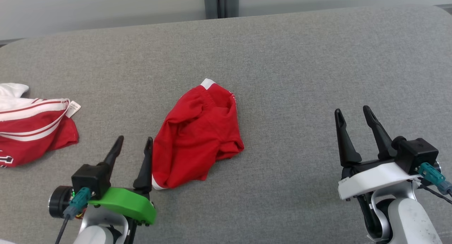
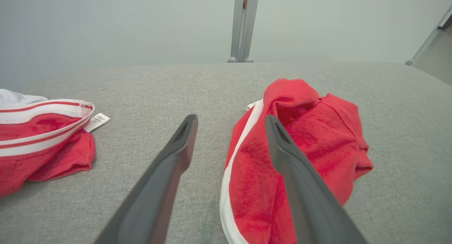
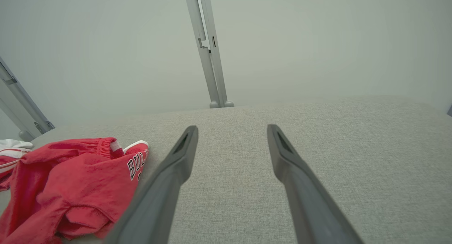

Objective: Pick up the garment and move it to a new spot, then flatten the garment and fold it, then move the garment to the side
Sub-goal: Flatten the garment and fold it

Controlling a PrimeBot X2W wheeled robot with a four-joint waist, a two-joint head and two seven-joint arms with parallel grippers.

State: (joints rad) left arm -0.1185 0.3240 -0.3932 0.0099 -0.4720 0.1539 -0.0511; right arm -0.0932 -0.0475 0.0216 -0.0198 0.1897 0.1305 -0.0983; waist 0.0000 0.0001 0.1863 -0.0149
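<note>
Dark two-fingered left claw [image 1: 135,139] and right claw [image 1: 353,110] are being held spread wide, gripping nothing. Just right of the left claw, crumpled red cloth shorts with white trim [image 1: 199,131] are being found unflattened: flattening, folding and setting aside are being judged outstanding.

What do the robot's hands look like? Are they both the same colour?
Not quite. The left arm's fingers sit on a bright green mount; the right arm's fingers sit on a white mount. Both pairs are long, pointed and black, beside a black box and a teal plug with a dark cable.
</note>
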